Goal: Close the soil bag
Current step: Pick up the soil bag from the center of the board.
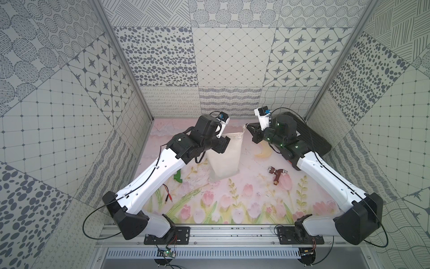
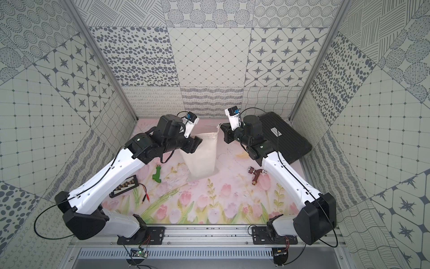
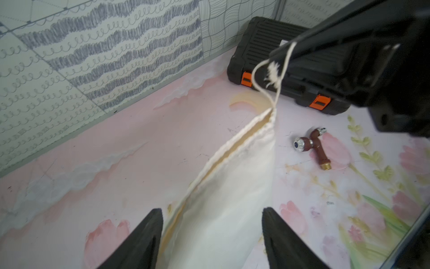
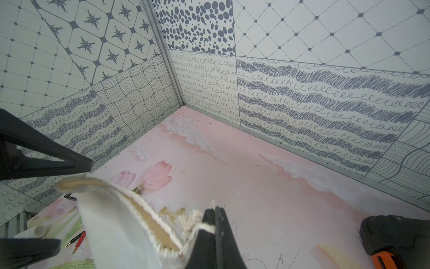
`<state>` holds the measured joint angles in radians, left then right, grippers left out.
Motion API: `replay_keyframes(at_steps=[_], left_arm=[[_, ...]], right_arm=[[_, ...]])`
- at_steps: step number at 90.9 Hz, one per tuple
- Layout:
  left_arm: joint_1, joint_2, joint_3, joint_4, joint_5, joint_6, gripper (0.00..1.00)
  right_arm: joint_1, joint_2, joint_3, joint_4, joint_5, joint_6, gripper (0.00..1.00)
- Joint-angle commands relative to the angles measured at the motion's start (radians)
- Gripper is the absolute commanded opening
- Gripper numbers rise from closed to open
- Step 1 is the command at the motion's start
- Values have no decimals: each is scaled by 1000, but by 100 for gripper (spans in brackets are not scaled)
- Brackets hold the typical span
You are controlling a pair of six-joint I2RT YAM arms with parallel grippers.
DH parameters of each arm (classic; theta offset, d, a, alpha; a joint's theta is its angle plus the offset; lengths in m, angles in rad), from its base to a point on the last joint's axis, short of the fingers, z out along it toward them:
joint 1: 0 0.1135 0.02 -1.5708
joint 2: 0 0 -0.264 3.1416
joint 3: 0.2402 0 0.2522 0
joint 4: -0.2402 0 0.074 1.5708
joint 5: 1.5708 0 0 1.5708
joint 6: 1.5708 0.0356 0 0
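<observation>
I am midway through the cinch. The soft cream-white cloth drawstring soil bag (image 1: 224,153) stands upright on the flowered surface (image 1: 232,205), and in both top views I have an arm on each side of its neck. My right hand (image 4: 215,209) is pinched tight on the thin white cord (image 4: 206,226) where it leaves one end of the neck. My left hand (image 3: 211,209) is spread wide. Its fingers (image 3: 144,235) straddle the other end of the neck, gripping nothing; one lies just beside the cloth and the other stands apart from it.

The mouth (image 3: 232,149) is pressed into a long slit but not gathered, so I judge the closing not yet done. For the next move, I think the left hand must clamp the hem to anchor the bag. The right then draws the cord away from the bag until the neck bunches. Without that anchor the light bag would likely tip or slide.

Room is tight on the pull side. The black ribbed hard case (image 1: 309,137) lies near, beyond my right hand from the bag, and the patterned back wall (image 1: 228,100) stands close behind the bag. Upward is clear. A brown tap-shaped fitting (image 1: 277,174) and a green plastic piece (image 1: 178,178) lie beside the bag, one to either side.
</observation>
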<state>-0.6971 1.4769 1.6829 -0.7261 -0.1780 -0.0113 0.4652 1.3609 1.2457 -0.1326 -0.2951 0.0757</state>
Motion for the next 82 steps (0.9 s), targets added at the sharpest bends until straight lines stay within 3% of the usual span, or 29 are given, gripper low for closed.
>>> replay_keyframes(at_steps=[1, 14, 21, 33, 51, 68, 82], left_arm=[[-35, 129, 130, 124, 213, -9, 71], [-36, 248, 230, 159, 238, -7, 66], [-35, 297, 273, 145, 262, -4, 58], [-26, 337, 275, 160, 247, -15, 44], [-6, 370, 270, 162, 257, -28, 34], [-3, 359, 179, 160, 245, -41, 25], [19, 283, 20, 202, 206, -84, 18]], right_arm=[[6, -33, 10, 34, -6, 12, 0], [10, -46, -2, 34, -10, 27, 0], [10, -59, -10, 34, -5, 31, 0], [10, -76, -22, 34, -3, 28, 0], [9, -82, -31, 34, -1, 35, 0], [7, -96, -38, 36, 66, 33, 0], [-21, -112, -48, 36, 224, 67, 0]])
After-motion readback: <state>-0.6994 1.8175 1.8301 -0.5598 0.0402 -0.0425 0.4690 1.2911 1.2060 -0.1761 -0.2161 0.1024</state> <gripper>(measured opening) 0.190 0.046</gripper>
